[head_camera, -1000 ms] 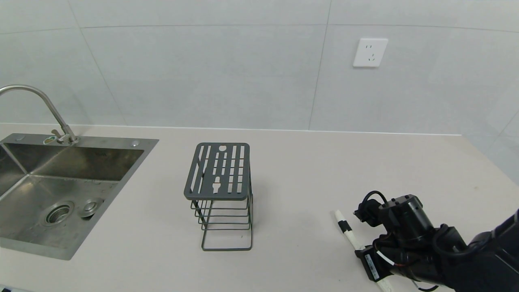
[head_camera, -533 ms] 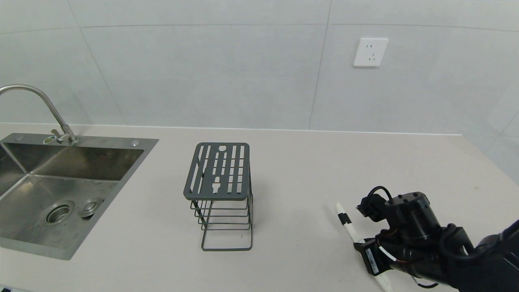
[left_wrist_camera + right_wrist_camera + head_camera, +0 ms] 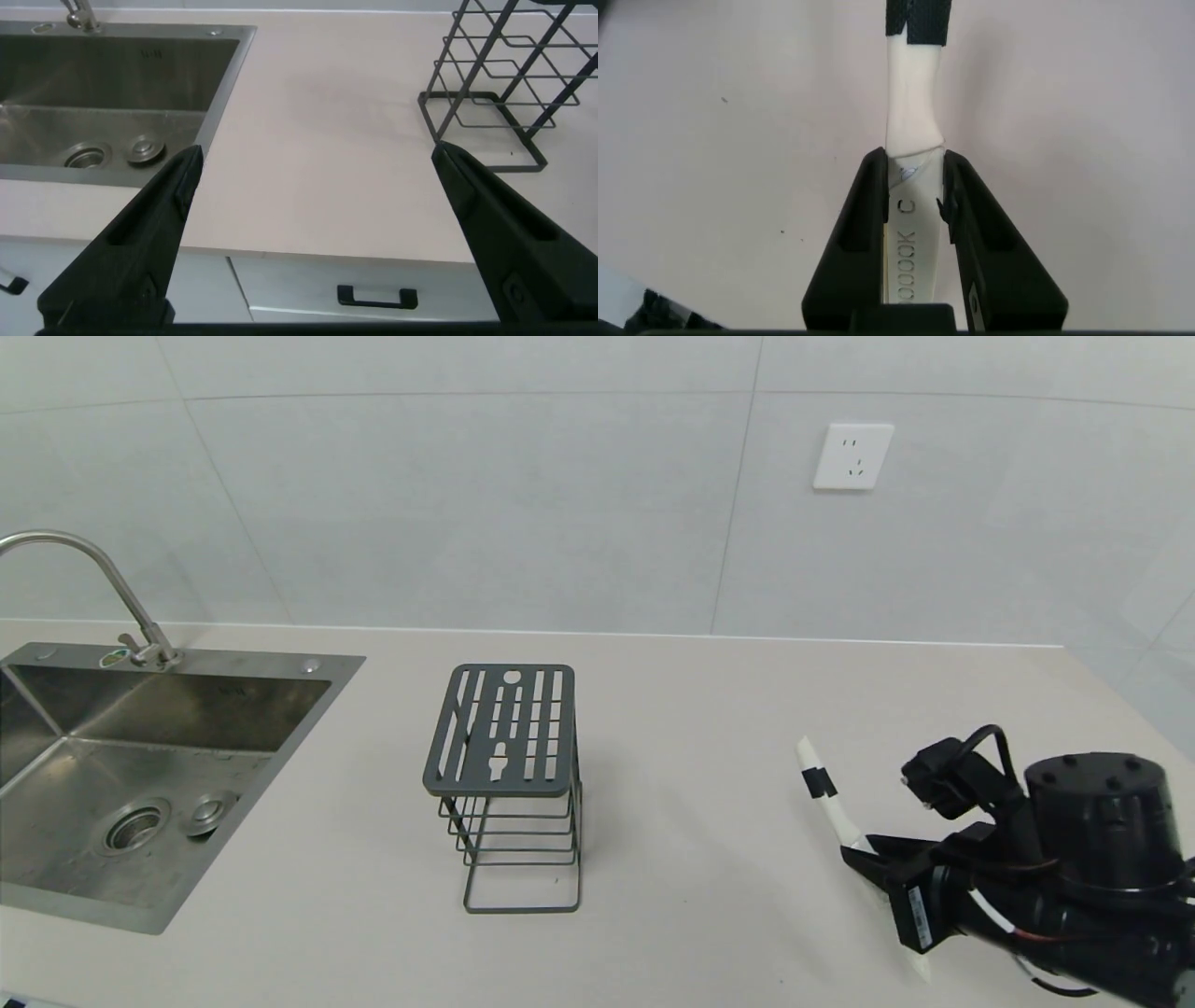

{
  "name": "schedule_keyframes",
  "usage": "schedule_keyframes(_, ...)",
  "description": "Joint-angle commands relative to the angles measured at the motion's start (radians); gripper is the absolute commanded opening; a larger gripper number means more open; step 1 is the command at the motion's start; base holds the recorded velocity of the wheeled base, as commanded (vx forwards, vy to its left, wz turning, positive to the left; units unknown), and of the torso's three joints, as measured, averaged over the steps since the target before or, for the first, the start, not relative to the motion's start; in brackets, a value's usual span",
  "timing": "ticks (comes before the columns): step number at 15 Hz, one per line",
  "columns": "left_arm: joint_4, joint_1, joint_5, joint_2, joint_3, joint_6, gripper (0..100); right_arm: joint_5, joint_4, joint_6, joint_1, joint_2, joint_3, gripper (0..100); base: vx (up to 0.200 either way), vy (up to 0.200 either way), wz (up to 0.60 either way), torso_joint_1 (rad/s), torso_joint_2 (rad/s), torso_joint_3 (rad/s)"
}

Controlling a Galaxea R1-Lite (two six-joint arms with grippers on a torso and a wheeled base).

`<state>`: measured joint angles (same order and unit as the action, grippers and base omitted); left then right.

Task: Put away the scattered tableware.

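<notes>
On my feed the right gripper [image 3: 915, 163] is closed to a narrow gap around one white utensil [image 3: 827, 793], pinching its flat printed part; there is dark lettering between the fingers, and a single black band wraps the free end. That end points away from the gripper toward the wall, over the right side of the counter [image 3: 700, 709] and well apart from the one dark wire rack [image 3: 504, 784] with a slotted top that stands mid-counter. My left gripper [image 3: 313, 233] hangs spread wide with nothing in it, near the counter's front edge above a drawer handle [image 3: 377, 298]. I count one steel sink [image 3: 233, 658], a small coloured sticker [image 3: 114, 658] on it by the one tap [image 3: 103, 579], and one white socket [image 3: 852, 456] on the pale tiled wall
</notes>
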<state>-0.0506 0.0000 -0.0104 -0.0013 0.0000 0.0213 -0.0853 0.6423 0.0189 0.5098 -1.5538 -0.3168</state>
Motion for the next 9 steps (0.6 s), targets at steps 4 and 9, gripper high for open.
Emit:
schedule_keyframes(4, -0.190, 0.000, -0.083, 0.001, -0.006, -0.018, 100, 0.099, 0.054, -0.096, -0.010, 0.265, -0.001, 0, 0.000, 0.000, 0.00, 0.000, 0.00, 0.000)
schedule_keyframes(9, -0.135, -0.025, -0.309, 0.247, -0.259, -0.014, 100, 0.157, 0.049, -0.151, -0.004, 0.324, -0.070, 0, 0.000, 0.000, 0.00, 0.000, 0.00, 0.000)
